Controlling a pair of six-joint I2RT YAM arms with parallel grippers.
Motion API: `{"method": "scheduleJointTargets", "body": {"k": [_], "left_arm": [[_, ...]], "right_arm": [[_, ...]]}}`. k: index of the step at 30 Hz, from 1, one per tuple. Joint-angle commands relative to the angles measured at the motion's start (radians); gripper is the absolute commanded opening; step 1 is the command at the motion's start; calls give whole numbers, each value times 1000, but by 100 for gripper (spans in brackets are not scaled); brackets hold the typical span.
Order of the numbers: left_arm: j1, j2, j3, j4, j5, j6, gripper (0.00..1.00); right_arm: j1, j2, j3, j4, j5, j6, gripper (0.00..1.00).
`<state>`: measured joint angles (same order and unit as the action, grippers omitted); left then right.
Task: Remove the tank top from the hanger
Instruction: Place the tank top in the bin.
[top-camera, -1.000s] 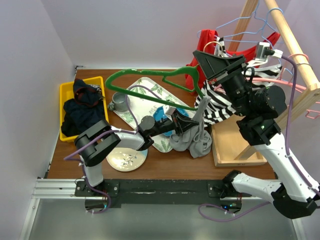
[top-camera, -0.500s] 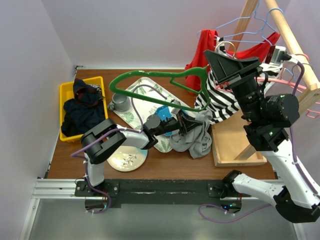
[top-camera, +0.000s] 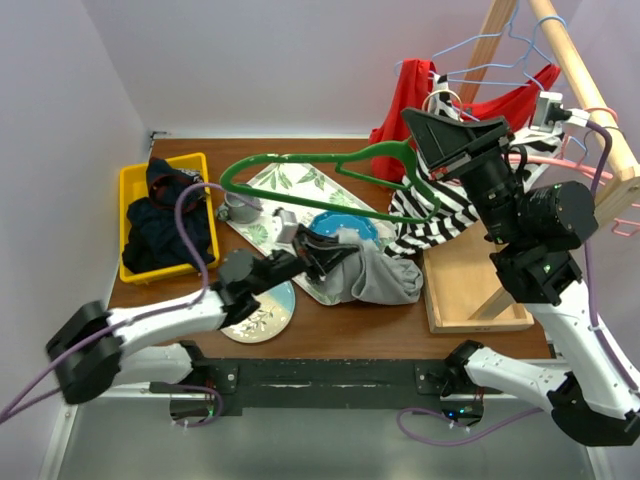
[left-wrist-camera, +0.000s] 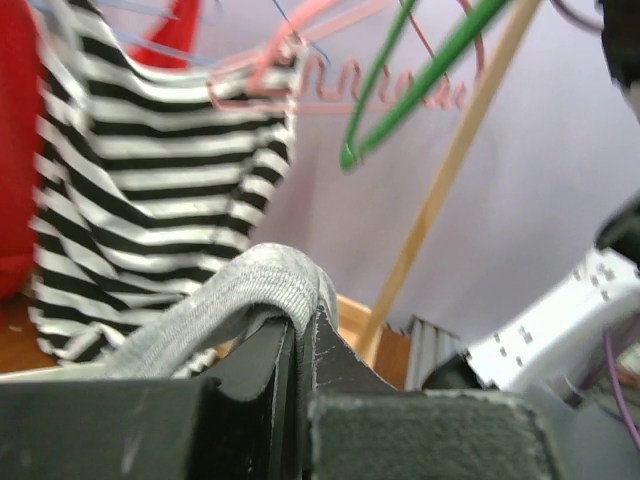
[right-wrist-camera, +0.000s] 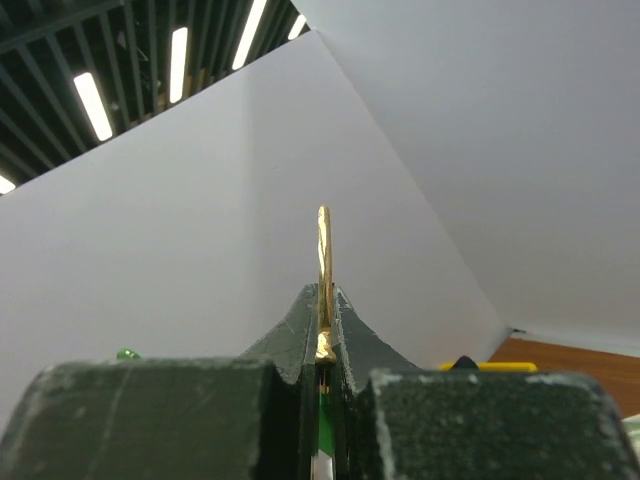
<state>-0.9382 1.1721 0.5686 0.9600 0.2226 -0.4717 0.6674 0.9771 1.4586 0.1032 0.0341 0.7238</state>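
a: where do we see the grey tank top (top-camera: 380, 278)?
b: heaped on the table (top-camera: 345, 322). its left end lies over the leaf-print tray (top-camera: 290, 185) and its right end is just beside the wooden rack base (top-camera: 460, 290). from above, its long axis runs left to right.
a: and our left gripper (top-camera: 322, 258)?
b: clamped on the tank top's left end. in the left wrist view a fold of the grey cloth is pinched between the closed fingers and arches over their tips.
a: where is the green hanger (top-camera: 300, 158)?
b: in the air above the tray, apart from the tank top in the top view. its long axis also runs left to right. the rounded end points toward the yellow bin (top-camera: 135, 180) and the hook end is on the right.
a: what about the right gripper (top-camera: 418, 122)?
b: closed on the hanger's gold hook (right-wrist-camera: 323, 250), which stands upright between the fingers in the right wrist view.
a: what do we see behind it?
b: a black-and-white striped garment (top-camera: 445, 215) hangs at the rack, with a red garment (top-camera: 410, 90) beyond.
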Motion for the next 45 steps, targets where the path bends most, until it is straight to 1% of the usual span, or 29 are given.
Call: {"method": "scheduleJointTargets", "body": {"k": [1,2,4,5,6,7,9,10,12,14,17,18,19,20,21,22,23,25,26,29,30,32,33,35,37,38,41,43,45], "left_arm": [[-1,-193,103,-422,-286,99,0],[1,-213,122,-463,-381,114,0],[4,-250,198,-539,-469,143,0],[7,-252,233,-623,-542,172,0],[15,-250,308,-665,-567,185,0],[39,-235,344,-735,-586,194,0],[76,-221,429,-789,-609,211,0],[120,-213,450,-822,-609,209,0],[195,-213,497,-833,-600,205,0],[231,-212,537,-834,-595,217,0],[256,-177,686,-865,-600,269,0],[257,-142,789,-882,-608,287,0],[257,-118,847,-923,-618,315,0],[257,-97,902,-941,-638,387,0],[256,-50,1003,-958,-663,422,0],[257,-26,1048,-999,-702,461,0],[259,-5,1085,-1006,-792,541,0],[269,49,1152,-988,-867,623,0],[275,64,1172,-978,-926,696,0],[338,116,1237,-926,-1009,787,0],[395,136,1243,-923,-1013,789,0],[462,153,1249,-943,-1002,785,0],[530,168,1251,-942,-1006,792,0],[614,185,1267,-923,-1040,849,0],[656,211,1329,-922,-1086,890,0],[703,218,1343,-919,-1085,897,0],[786,247,1412,-903,-1051,920,0],[806,288,1506,-929,-1042,985,0],[823,368,1586,-955,-1066,1036,0]], "right_arm": [[0,-26,46,-11,1,-92,0],[0,-31,43,3,-8,-95,0],[0,-41,39,3,-28,-101,0],[0,-55,37,0,-33,-104,0],[0,-63,37,-2,-33,-109,0],[0,-72,28,-3,-33,-109,0],[0,-98,16,3,-57,-118,0],[0,-106,11,4,-62,-121,0],[0,-123,23,-3,-85,-138,0],[1,-132,34,-25,-99,-158,0],[0,-158,20,-36,-96,-173,0],[0,-170,2,-37,-86,-173,0],[0,-175,-6,-39,-82,-172,0],[1,-181,-15,-40,-80,-164,0],[0,-184,-29,-42,-79,-158,0],[0,-195,-36,-40,-86,-153,0],[0,-199,-43,-34,-92,-144,0],[0,-213,-56,-30,-100,-136,0],[1,-215,-61,-30,-100,-138,0],[1,-218,-73,-39,-89,-144,0],[0,-219,-73,-43,-89,-144,0],[1,-219,-78,-51,-100,-144,0],[0,-221,-86,-51,-106,-144,0],[0,-224,-92,-60,-117,-142,0],[0,-221,-93,-80,-126,-146,0],[0,-215,-90,-86,-137,-147,0],[0,-204,-89,-99,-149,-144,0],[0,-202,-90,-99,-155,-141,0],[0,-201,-92,-100,-152,-146,0]]}}
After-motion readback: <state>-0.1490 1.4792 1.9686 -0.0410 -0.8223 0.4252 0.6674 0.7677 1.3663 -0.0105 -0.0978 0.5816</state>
